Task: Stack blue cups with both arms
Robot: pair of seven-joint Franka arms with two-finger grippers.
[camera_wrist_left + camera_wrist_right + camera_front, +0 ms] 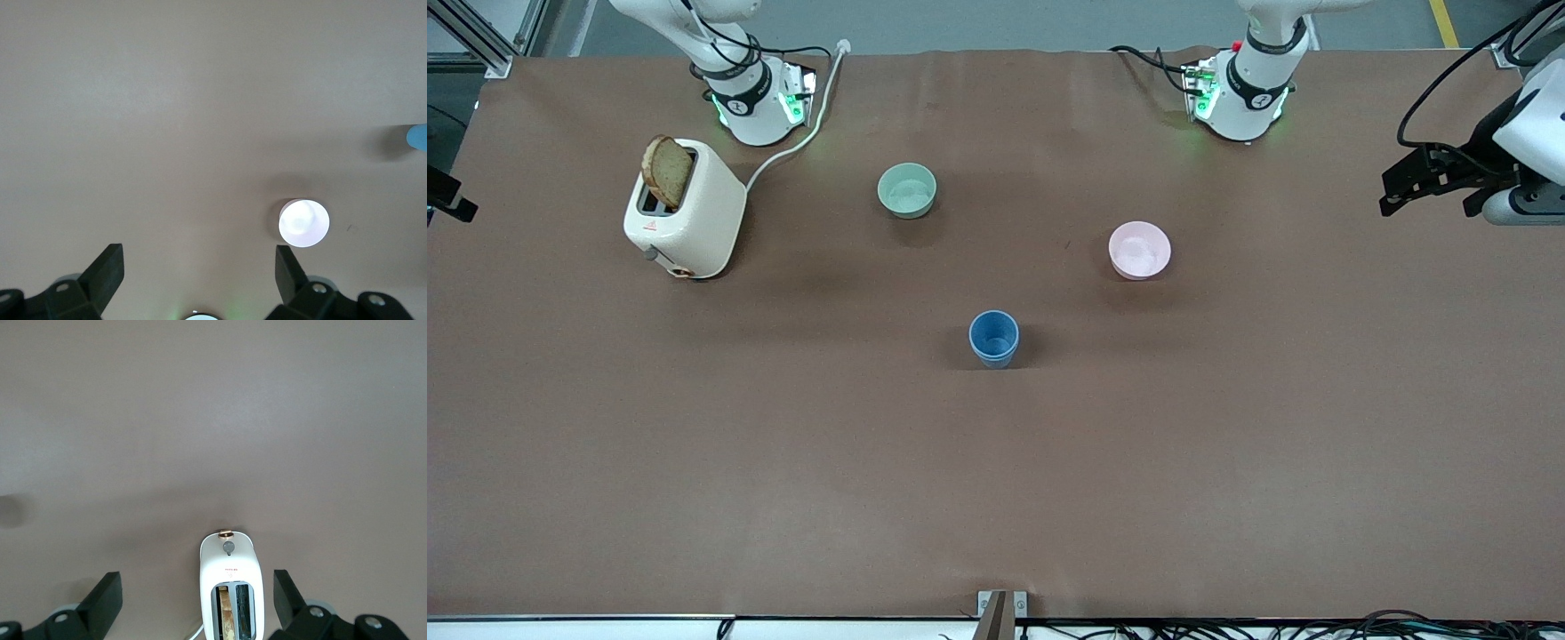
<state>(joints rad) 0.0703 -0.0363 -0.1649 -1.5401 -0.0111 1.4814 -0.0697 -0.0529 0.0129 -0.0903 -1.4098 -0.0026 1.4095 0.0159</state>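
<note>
The blue cups (993, 338) stand upright in the middle of the table as one stack, one nested in the other, with the lower cup's rim showing just under the upper one's. An edge of the stack shows in the left wrist view (417, 137). My left gripper (199, 267) is open and empty, high over the table near the left arm's base. My right gripper (197, 595) is open and empty, high over the toaster near the right arm's base. The left gripper shows in the front view, and both grippers are far from the cups.
A pale pink bowl (1139, 250) sits toward the left arm's end, also in the left wrist view (303, 223). A pale green bowl (907, 190) sits farther from the front camera. A white toaster (685, 209) with a bread slice stands by the right arm's base, also in the right wrist view (230, 587). Black-and-white equipment (1476, 173) hangs over the table's edge.
</note>
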